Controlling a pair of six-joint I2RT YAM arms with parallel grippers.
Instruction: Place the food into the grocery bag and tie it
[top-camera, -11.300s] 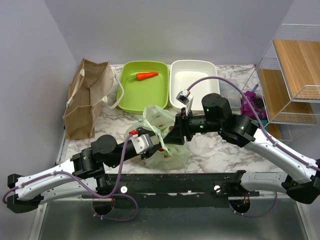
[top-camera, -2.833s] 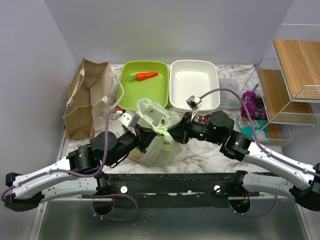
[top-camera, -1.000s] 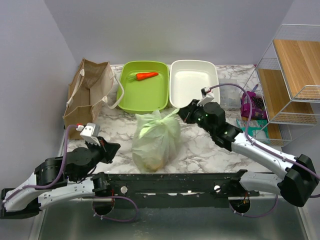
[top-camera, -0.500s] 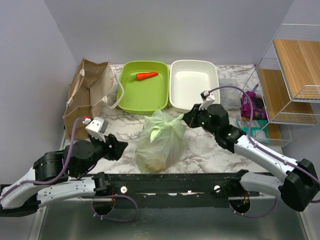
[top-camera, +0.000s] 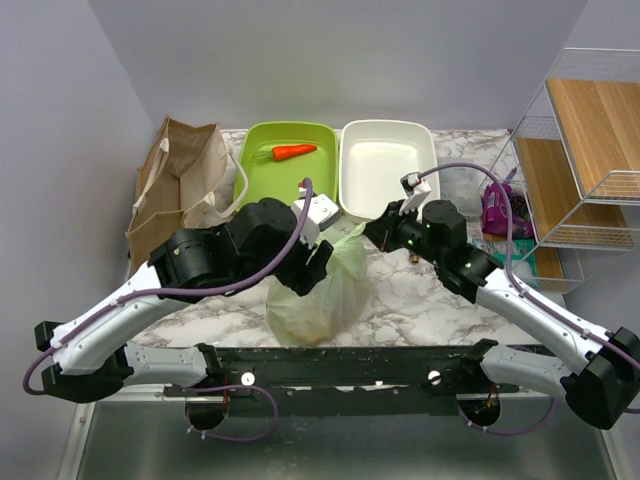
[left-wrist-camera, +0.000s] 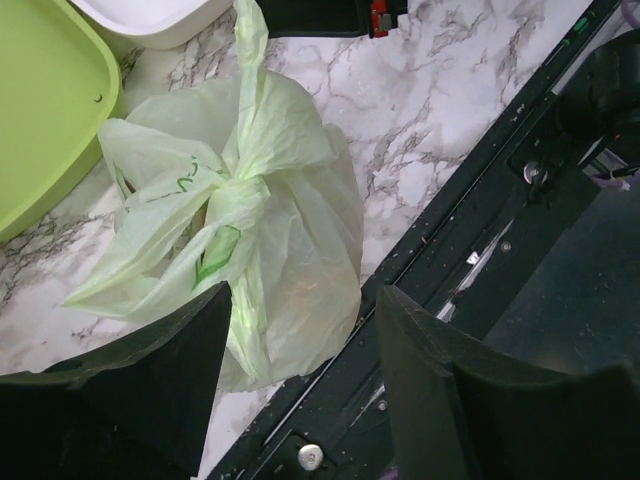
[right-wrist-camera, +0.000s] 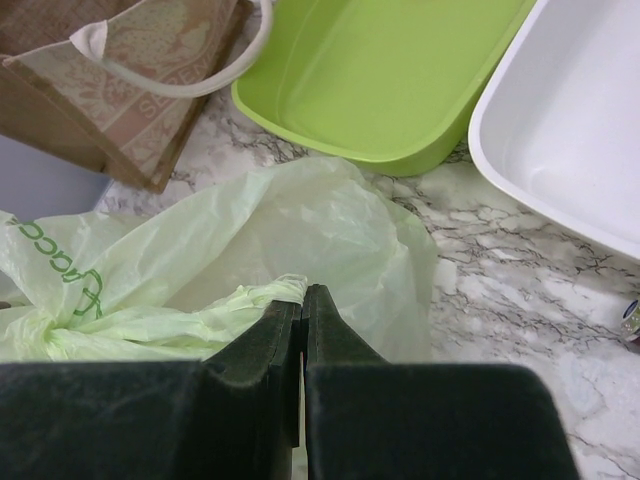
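The grocery bag (top-camera: 322, 298) stands at the table's middle front, pale green, its handles drawn into a knot (left-wrist-camera: 234, 196) on top. The food is hidden inside; only a dim tan shape shows through the plastic. My left gripper (left-wrist-camera: 300, 295) hangs open just above the bag, with nothing between its fingers (left-wrist-camera: 160, 380). In the top view it (top-camera: 318, 268) sits at the bag's upper left. My right gripper (top-camera: 368, 230) is shut on a twisted handle end of the bag (right-wrist-camera: 290, 288), at its upper right.
A brown cloth bag (top-camera: 175, 195) stands at the back left. Behind the grocery bag are a green tray (top-camera: 243, 172) holding a carrot (top-camera: 294, 152) and a white tray (top-camera: 385, 170). A wire shelf (top-camera: 585, 150) and a purple packet (top-camera: 505, 205) are at the right.
My left gripper has let go and opened. Its arm swung from the near left up over the bag. The right gripper keeps hold of the handle end and has moved across and down.
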